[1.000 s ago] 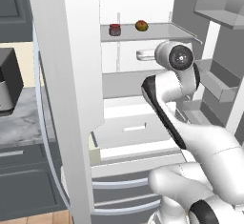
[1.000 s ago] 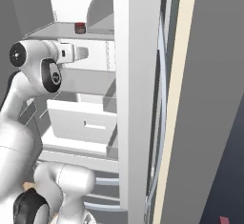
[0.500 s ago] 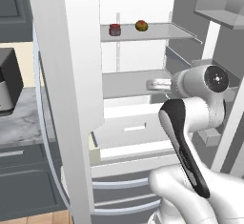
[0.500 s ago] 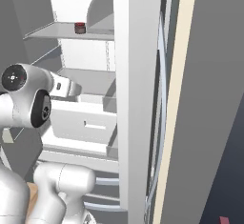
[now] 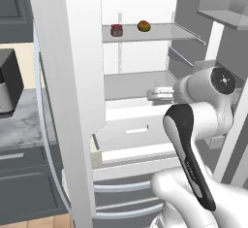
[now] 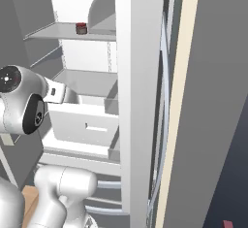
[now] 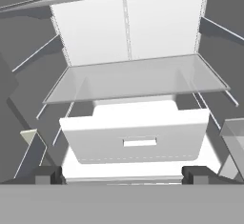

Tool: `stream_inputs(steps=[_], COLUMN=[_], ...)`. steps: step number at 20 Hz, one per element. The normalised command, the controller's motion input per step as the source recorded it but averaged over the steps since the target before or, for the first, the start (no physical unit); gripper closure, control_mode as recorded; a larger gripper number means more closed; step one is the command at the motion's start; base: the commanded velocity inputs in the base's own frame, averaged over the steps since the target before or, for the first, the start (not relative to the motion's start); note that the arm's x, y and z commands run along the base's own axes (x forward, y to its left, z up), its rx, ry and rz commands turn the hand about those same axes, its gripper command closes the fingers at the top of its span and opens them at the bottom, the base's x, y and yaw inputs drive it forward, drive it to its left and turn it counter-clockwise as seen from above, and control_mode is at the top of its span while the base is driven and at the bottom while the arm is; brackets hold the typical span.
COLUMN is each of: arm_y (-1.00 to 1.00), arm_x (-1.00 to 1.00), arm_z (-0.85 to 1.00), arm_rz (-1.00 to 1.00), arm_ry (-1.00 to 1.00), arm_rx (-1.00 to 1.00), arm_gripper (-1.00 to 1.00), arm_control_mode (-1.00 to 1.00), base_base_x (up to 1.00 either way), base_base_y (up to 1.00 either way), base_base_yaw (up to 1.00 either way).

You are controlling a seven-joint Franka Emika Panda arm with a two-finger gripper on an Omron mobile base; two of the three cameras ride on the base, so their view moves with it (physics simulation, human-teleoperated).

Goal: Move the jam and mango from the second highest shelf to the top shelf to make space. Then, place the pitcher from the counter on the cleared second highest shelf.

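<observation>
1. Here the gripper [image 7: 122, 174] stands wide open and empty, its two dark fingertips [image 7: 47, 174] far apart at the bottom of the hand view, level with the front of the white drawer [image 7: 136, 135].
2. Just above the drawer lies the second highest shelf [image 7: 138, 80], a bare light-grey slab, so the clearing part looks done.
3. The jam [image 5: 116, 30] and the mango [image 5: 143, 26] sit near each other, apart, on the top shelf [image 5: 179, 30].
4. The step in hand, I judge, is leaving the fridge to fetch the pitcher from the counter [image 5: 22, 125].
5. To do it well, pull the hand straight back out over the drawer's front edge before swinging, so the wrist misses the open fridge door [image 5: 68, 91] and the door bins [image 5: 184, 62].
6. Keep the fingers spread on the way, since the pitcher is a wide thing to close around.
7. Later, bring the pitcher in level and low, under the top shelf, so it cannot knock the jar or the fruit.
8. Hard to make out: in the hand view the jam and mango are cut off at the top edge, only their lower parts showing.
9. In the right base view the jam [image 6: 81, 28] is tiny.
10. On the counter a dark appliance [image 5: 8, 84] is cut off at the frame's edge.
</observation>
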Motion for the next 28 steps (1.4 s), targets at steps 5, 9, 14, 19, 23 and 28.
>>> stream_inputs(steps=[5, 9, 14, 19, 23, 28], arm_y=[0.0, 0.0, 0.0, 0.0, 0.0, 0.0], arm_x=[-0.04, 0.0, 0.0, 0.0, 0.0, 0.0], arm_z=[0.0, 0.0, 0.0, 0.0, 0.0, 0.0], arm_rz=[0.0, 0.0, 0.0, 0.0, 0.0, 0.0], arm_ry=[0.0, 0.0, 0.0, 0.0, 0.0, 0.0], arm_rx=[0.0, 0.0, 0.0, 0.0, 0.0, 0.0], arm_gripper=[-1.0, -1.0, -1.0, -1.0, -1.0, -1.0], arm_control_mode=[1.0, 1.0, 1.0, 1.0, 1.0, 1.0], base_base_x=[-0.12, -0.97, -1.0, -0.7, -0.09, 0.47], base_base_y=[0.0, 0.0, 0.15, 0.6, 0.98, 1.0], base_base_yaw=[0.0, 0.09, 0.31, 0.4, 0.35, 0.23])
